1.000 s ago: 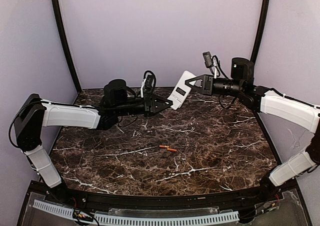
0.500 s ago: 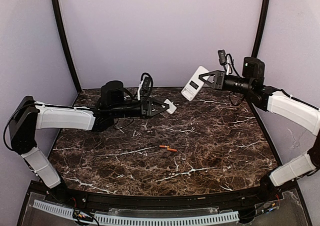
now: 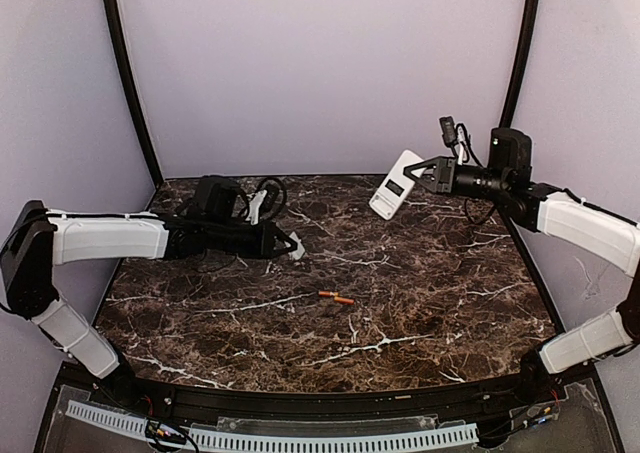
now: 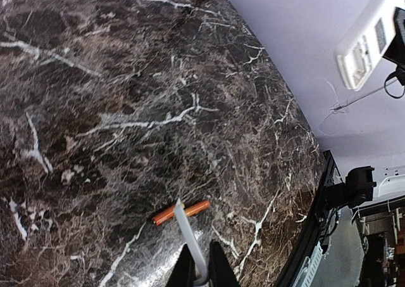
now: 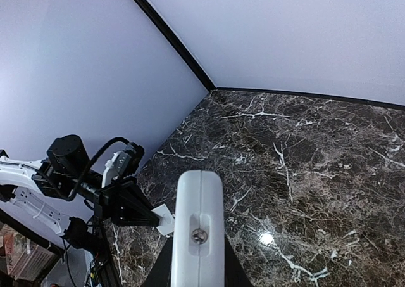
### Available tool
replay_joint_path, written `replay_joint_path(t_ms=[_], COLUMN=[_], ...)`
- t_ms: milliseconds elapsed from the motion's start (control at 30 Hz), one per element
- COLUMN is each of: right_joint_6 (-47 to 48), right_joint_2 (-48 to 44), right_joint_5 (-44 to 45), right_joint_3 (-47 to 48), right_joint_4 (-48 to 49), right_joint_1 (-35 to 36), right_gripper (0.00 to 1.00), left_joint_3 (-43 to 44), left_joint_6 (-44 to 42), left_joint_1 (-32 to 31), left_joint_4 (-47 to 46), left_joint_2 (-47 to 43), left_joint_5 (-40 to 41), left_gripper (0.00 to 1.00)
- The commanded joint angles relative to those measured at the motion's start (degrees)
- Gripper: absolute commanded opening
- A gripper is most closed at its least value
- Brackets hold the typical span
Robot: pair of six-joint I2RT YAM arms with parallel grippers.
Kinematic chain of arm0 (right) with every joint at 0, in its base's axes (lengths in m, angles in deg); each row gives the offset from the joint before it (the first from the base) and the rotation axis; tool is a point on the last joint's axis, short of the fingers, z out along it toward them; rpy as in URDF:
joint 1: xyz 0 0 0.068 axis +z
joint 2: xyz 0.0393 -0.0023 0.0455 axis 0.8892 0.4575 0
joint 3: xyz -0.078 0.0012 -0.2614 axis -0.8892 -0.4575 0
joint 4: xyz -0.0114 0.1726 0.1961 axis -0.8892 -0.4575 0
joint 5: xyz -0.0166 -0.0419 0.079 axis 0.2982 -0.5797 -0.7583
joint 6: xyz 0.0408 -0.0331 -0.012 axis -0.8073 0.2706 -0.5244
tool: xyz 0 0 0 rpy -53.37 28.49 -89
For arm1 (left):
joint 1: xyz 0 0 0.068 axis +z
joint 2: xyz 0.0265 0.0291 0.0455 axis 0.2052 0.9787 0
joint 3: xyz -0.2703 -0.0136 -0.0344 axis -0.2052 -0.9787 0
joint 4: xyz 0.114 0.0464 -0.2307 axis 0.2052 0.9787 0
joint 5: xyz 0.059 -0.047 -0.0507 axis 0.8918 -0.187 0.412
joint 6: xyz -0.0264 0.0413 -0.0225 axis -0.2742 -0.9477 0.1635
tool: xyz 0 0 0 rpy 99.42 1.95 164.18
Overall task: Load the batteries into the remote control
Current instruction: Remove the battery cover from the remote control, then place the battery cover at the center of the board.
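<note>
My left pincer (image 3: pixel 289 245) is closed on a thin white cover (image 4: pixel 186 227) (the battery door, I judge). My right pincer (image 3: pixel 413 174) clamps the remote control (image 3: pixel 396 185) aloft. Both batteries (image 3: pixel 336 297) lie on the table (image 3: pixel 450 273), neither loaded yet.

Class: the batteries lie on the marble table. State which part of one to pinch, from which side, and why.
Probably best: pinch one of the batteries across its mid-barrel, from above, jaws astride the long axis. Both lie flat, roughly end to end: long sides free, inner ends crowded.
</note>
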Motion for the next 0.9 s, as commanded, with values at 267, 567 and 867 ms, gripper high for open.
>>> replay_joint_path(t_ms=[267,567,867], right_joint_6=[-1.77,-3.15,-3.05], right_joint_2=[-0.46,0.97,0.89], right_joint_5=[-4.06,-7.07,-8.34], right_joint_3=[-1.72,-1.65,-1.85], right_joint_4=[3.12,4.37,4.01], right_joint_1=[-0.31,-0.3,-0.3], right_gripper=[0.0,0.0,0.0], left_joint_3=[-8.65,-10.29,-12.0], left_joint_6=[9.18,12.37,12.15], left_joint_1=[6.19,7.71,8.72], left_joint_4=[-15.09,-21.93,-15.1], left_joint_2=[7.26,14.45,14.29], left_joint_5=[-10.94,-13.53,-7.1], left_gripper=[0.0,0.02,0.21])
